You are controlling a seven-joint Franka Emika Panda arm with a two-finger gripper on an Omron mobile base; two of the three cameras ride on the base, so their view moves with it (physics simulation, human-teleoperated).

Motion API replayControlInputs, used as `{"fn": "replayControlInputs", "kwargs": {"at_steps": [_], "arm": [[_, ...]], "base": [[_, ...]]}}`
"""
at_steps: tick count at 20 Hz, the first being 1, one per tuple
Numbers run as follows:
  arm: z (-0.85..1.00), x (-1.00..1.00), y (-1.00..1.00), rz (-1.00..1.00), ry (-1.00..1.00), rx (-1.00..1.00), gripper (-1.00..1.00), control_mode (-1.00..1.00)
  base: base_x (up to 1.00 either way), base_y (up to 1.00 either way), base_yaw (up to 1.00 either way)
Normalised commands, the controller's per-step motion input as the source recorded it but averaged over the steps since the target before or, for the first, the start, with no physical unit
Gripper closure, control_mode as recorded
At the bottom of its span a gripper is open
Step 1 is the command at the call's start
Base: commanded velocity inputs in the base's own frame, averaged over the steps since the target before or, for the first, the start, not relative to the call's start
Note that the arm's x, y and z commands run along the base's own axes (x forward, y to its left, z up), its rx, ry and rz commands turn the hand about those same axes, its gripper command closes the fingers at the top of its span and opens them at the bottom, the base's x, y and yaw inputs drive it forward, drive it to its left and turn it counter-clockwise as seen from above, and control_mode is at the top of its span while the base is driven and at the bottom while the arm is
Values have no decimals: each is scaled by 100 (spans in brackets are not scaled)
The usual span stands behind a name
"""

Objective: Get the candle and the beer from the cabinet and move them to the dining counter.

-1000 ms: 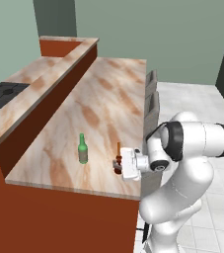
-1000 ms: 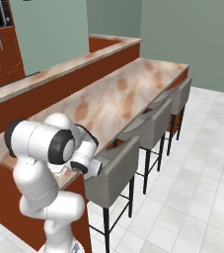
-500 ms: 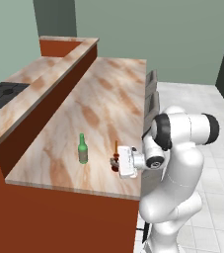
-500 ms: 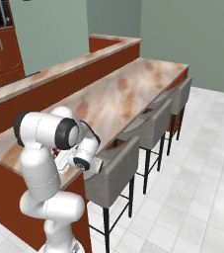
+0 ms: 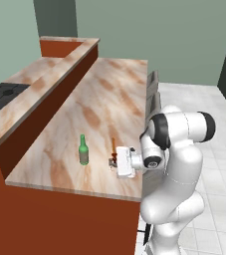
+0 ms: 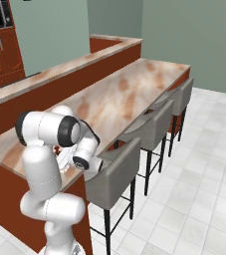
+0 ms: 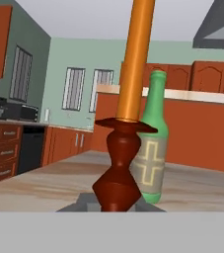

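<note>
The candle [image 5: 113, 150] stands upright on the dining table [image 5: 109, 104], near the table's front right corner, with the beer bottle [image 5: 83, 150] upright on the same table just to its left, a small gap between them. The fingers [image 5: 112, 161] are closed on the candle's dark holder base, reaching in level from the right edge of the table. In the hand view the orange stick and its red-brown holder [image 7: 119, 168] rise straight up from between the fingers, and the green bottle [image 7: 152, 148] with its pale label stands behind and a little to the right of the holder.

Compared with a second ago, the bottle sits at the same spot on the table, but the candle and the fingers have moved a little left, closer to it. What has also changed is the arm above them: its big white elbow has risen and swung back over the robot's body, so the arm now arches higher beside the table's edge. From the right base view the elbow [image 6: 47, 129] stands taller above the grey stools [image 6: 115, 172] lined along the table.
</note>
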Motion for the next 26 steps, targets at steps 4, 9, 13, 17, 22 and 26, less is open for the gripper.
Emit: {"fn": "replayControlInputs", "kwargs": {"at_steps": [4,9,13,17,22,26], "arm": [[-22,24,5,0,0,0,100,-100],[-11,4,0,0,-2,0,-100,-100],[0,0,0,0,-2,0,-100,-100],[14,0,-11,0,0,0,-100,-100],[15,-1,-18,0,1,0,-100,-100],[14,-7,-23,0,1,0,-100,-100]], "base": [[0,0,0],[0,0,0],[0,0,0],[0,0,0],[0,0,0],[0,0,0]]}}
